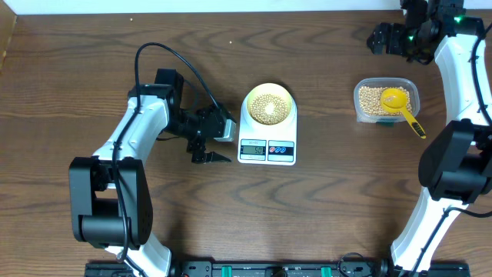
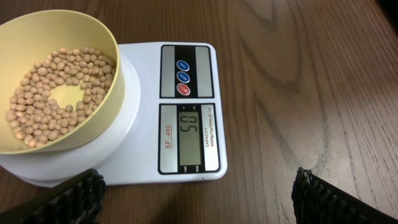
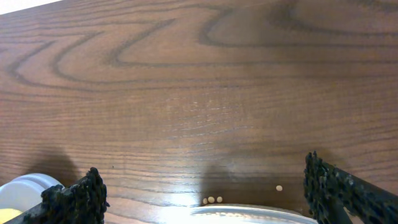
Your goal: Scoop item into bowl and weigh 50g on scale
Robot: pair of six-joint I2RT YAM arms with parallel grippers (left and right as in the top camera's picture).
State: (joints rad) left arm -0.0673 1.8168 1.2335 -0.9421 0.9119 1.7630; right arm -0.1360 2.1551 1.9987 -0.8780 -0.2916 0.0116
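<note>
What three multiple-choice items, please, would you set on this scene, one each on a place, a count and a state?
1. Where is the bowl? A on the scale; B beside it; C under it.
2. How many buttons has the scale? A one; B three; C six.
3. How is the left claw? A shut on the bowl; B shut on the scale; C open, empty.
Answers: A, it rests on the platform; B, two blue and one red show; C, its fingers stand wide apart, holding nothing.
</note>
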